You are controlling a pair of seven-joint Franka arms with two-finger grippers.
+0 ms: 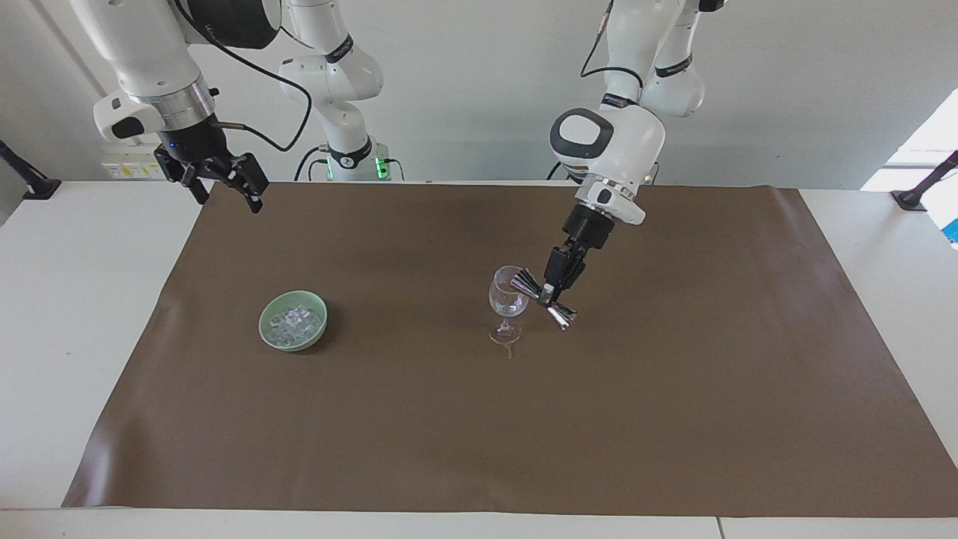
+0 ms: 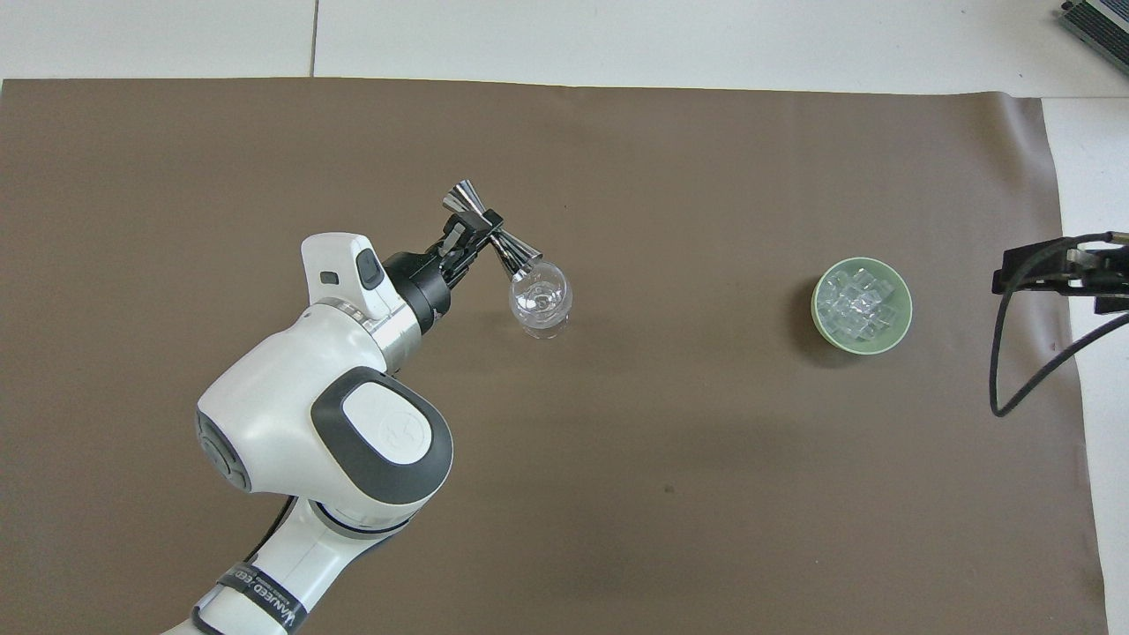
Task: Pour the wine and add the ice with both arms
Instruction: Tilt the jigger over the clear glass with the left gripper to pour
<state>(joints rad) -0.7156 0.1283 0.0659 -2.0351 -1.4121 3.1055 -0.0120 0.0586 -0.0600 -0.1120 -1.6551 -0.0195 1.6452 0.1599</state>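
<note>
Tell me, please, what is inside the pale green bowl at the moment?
The pale green bowl holds a heap of small clear ice cubes, seen in both views. The heap covers the bowl's bottom, so anything beneath the cubes cannot be seen.

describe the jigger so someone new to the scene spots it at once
On the brown mat, find the clear stemmed glass near the middle. The jigger is tilted with one end at the glass's rim, held at its waist by the left end effector. It is the only shiny metal piece, shaped like two cones joined tip to tip.
</note>
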